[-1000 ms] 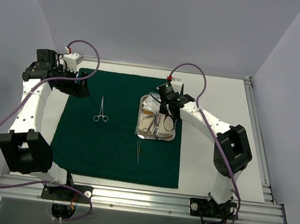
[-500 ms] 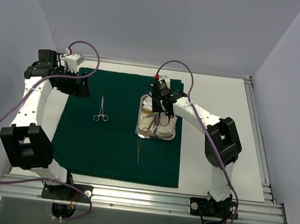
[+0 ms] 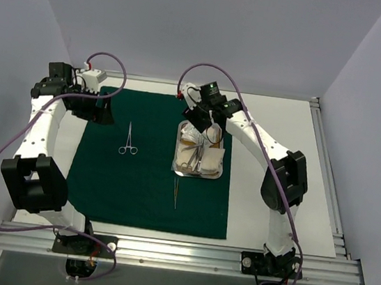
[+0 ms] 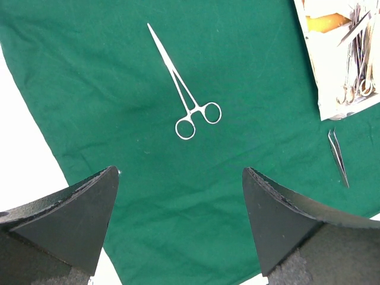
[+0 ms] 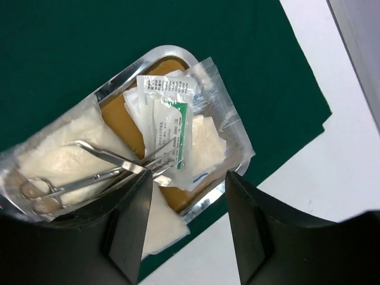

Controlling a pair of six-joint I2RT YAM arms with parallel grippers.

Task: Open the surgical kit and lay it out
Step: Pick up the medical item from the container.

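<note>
Tray (image 5: 160,54) sitting on the right side of the green cloth (image 3: 142,192), holding gauze (image 5: 53,148), clear packets (image 5: 169,119) and a bunch of steel tools (image 5: 113,166). Right gripper (image 5: 189,178) is hovering over the tray's far end, fingers spread, pinching nothing. Tools are lying off to one side of those fingers, toward the tray's near end. Their long axes are running roughly along the tray, ring handles farthest away, tips just beside one finger. Left gripper (image 4: 179,172) is hanging wide open over the cloth's far left corner, holding nothing, well apart from the tray. One clamp (image 4: 190,107) and one pair of tweezers (image 4: 338,157) are already lying out on the cloth. Right arm is looking much the nearer for the next pick, probably needing to shift toward the tools and close across their length
</note>
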